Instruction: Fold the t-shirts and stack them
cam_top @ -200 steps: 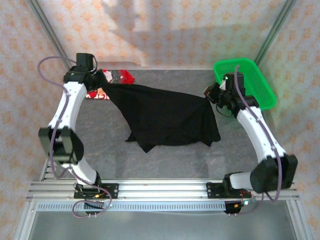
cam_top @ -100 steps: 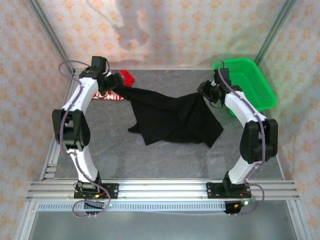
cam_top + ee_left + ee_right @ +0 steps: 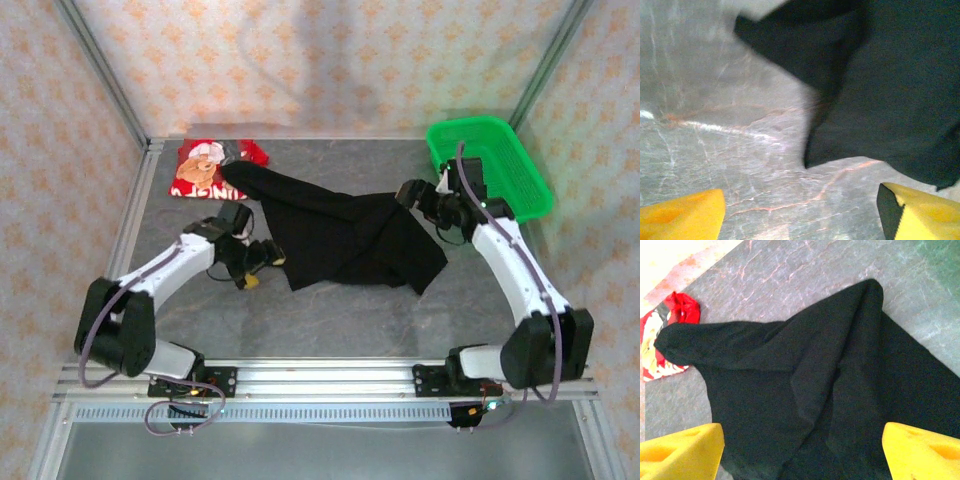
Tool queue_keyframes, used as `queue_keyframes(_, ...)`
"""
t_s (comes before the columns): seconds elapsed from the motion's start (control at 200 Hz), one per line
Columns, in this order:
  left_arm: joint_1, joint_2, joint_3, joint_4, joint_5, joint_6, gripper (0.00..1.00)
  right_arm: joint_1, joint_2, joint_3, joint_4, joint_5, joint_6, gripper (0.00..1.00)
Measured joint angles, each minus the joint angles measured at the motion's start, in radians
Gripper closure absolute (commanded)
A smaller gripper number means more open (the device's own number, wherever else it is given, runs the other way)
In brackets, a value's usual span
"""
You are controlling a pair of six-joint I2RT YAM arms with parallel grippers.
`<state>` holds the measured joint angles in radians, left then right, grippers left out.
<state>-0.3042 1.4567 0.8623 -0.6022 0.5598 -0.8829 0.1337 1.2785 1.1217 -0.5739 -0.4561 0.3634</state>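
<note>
The black t-shirt (image 3: 345,232) lies rumpled in the middle of the table, one sleeve reaching back onto the red t-shirt (image 3: 205,166) with its cartoon print at the back left. My left gripper (image 3: 265,270) is low at the black shirt's near-left edge, open. In the left wrist view its yellow fingers (image 3: 685,216) span bare table, with the black shirt's (image 3: 890,90) hem just ahead of the left gripper (image 3: 800,220). My right gripper (image 3: 412,195) hovers open over the shirt's right corner. The right wrist view shows black cloth (image 3: 815,390) below the right gripper (image 3: 802,455) and the red shirt (image 3: 684,310) beyond.
A green mesh basket (image 3: 492,165) stands at the back right, just behind the right arm. Metal frame posts rise at the back corners. Bare grey table (image 3: 350,320) stretches in front of the black shirt to the rail at the near edge.
Both grippers opened and let go of the black shirt, which settled onto the table. The left arm swung from the back left forward to the shirt's near-left edge, uncovering the red shirt.
</note>
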Motion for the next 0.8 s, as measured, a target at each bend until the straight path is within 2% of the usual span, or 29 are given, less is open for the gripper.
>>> queue_keyframes(0.235,-0.112,0.172,-0.006,0.188,0.035,-0.117,0.31,0.0,-0.045,-0.082,-0.043,-0.032,-0.015,0.17)
queue_keyframes(0.585,-0.141,0.21,0.026,0.162,-0.01,-0.202,0.41,0.0,-0.057,-0.082,-0.055,-0.041,-0.043,0.17)
queue_keyframes(0.801,-0.182,0.317,0.173,0.026,-0.041,-0.208,0.48,0.0,-0.061,-0.082,-0.055,-0.042,-0.054,0.17)
